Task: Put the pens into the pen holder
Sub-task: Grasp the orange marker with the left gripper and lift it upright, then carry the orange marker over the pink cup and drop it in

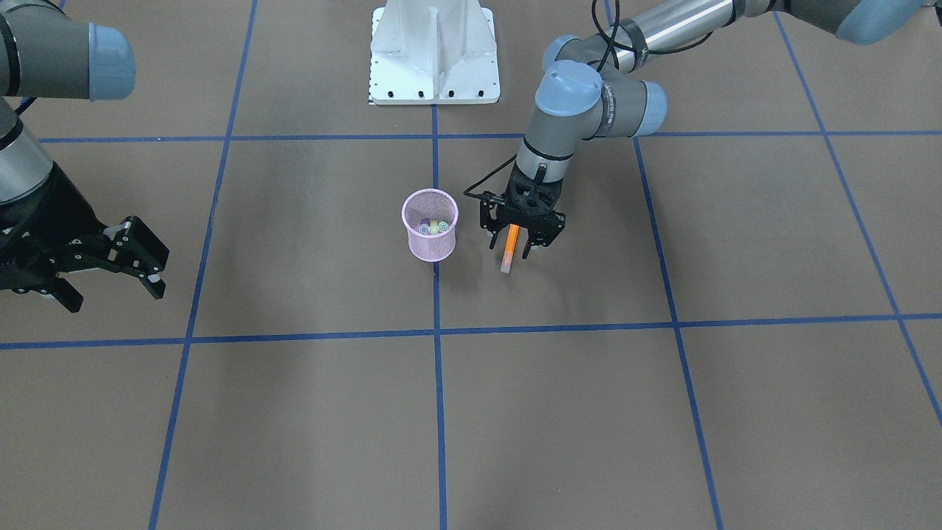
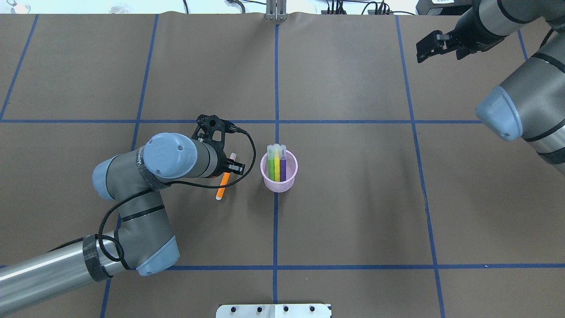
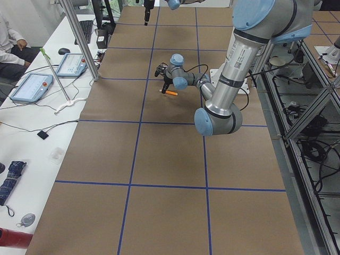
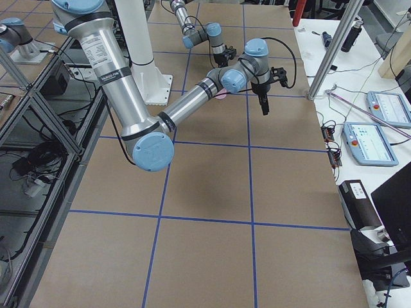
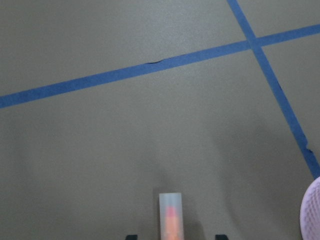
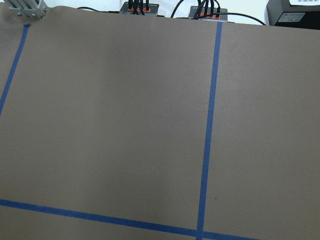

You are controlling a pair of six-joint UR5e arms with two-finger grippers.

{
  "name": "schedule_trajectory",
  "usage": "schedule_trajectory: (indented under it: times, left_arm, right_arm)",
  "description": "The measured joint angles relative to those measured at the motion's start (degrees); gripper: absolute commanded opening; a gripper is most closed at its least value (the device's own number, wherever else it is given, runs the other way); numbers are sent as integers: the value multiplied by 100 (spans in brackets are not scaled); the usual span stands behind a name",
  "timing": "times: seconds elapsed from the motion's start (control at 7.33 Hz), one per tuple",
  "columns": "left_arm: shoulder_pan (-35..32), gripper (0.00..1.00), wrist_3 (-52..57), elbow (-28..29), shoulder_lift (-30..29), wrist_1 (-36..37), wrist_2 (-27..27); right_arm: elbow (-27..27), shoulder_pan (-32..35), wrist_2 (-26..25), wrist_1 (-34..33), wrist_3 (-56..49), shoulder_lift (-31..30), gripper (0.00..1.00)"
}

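The pink mesh pen holder (image 1: 433, 246) stands upright at the table's middle, also in the overhead view (image 2: 278, 185). A green pen (image 2: 270, 165), a yellow pen (image 2: 277, 168) and a purple pen (image 2: 283, 165) stand in it. An orange pen (image 1: 507, 263) lies flat on the table beside the holder, also in the overhead view (image 2: 222, 187). My left gripper (image 1: 511, 246) is low over the orange pen, open, with one finger on each side. The left wrist view shows the pen's pale cap (image 5: 170, 215) between the spread fingertips. My right gripper (image 1: 114, 291) is open and empty, far off.
The white robot base plate (image 1: 434, 51) sits at the table's robot-side edge. Blue tape lines (image 1: 436, 335) cross the brown table cover. A side bench with tablets (image 3: 32, 85) runs along the operators' side. The holder's rim (image 5: 312, 215) shows at the left wrist view's corner.
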Motion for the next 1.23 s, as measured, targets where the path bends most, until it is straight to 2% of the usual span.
schedule_trajectory:
  times: [0.14,0.68,1.09,1.23]
  left_arm:
    - [0,0,0,6,-2,0,4]
    - [-15,0,10,-58,1,0,15]
    - [-217,0,28,-812,10,-78,42]
    - [-240,0,32,-1022,29,-411,81]
  right_arm:
    - [-4,0,-4,0,-2,-1,100]
    - [-14,1,-14,0,-3,-8,100]
    - [-20,16,-8,6,-3,-18,100]
    - [-19,24,-8,8,-3,-18,100]
